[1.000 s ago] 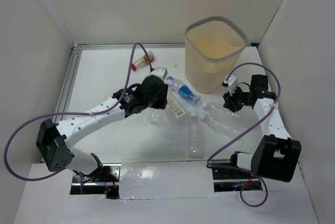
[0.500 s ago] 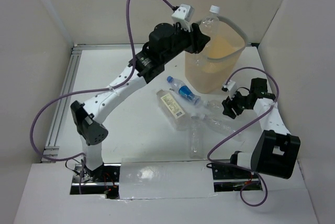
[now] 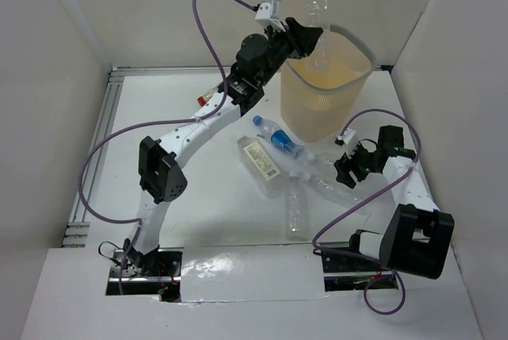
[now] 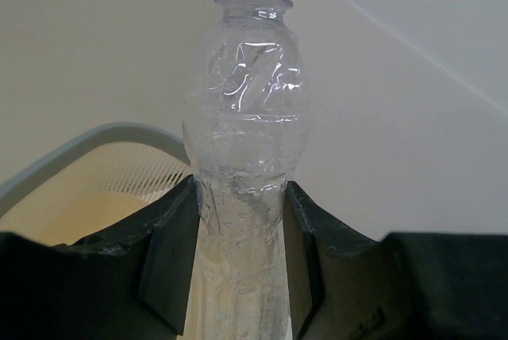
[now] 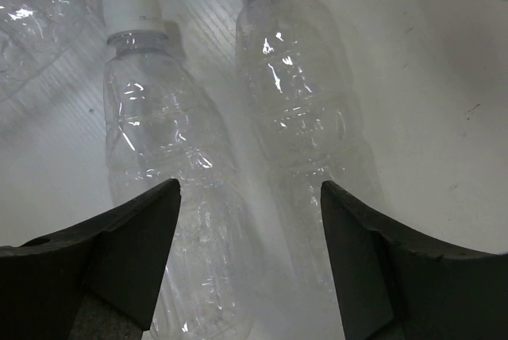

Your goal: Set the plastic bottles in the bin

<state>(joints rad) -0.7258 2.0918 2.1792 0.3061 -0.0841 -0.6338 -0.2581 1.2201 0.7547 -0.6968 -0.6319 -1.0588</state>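
Observation:
My left gripper (image 3: 305, 38) is shut on a plain clear bottle (image 3: 317, 8) with a white cap and holds it upright over the left rim of the beige bin (image 3: 313, 110). In the left wrist view the fingers (image 4: 171, 253) pinch the bottle's (image 4: 246, 117) waist, with the bin's rim (image 4: 79, 143) below. My right gripper (image 3: 347, 167) is open low over two clear bottles (image 3: 325, 177). In the right wrist view these lie side by side, the left one (image 5: 159, 141) and the right one (image 5: 298, 94), between the spread jaws (image 5: 250, 197).
On the table lie a blue-capped bottle (image 3: 275, 138), a white-labelled bottle (image 3: 260, 157), a clear bottle (image 3: 295, 206) and a red-capped one (image 3: 204, 98) half hidden behind the left arm. White walls enclose the table on both sides and at the back.
My left arm has lifted a clear bottle off the table and swung it up over the bin's rim. My right gripper has edged down over the two bottles.

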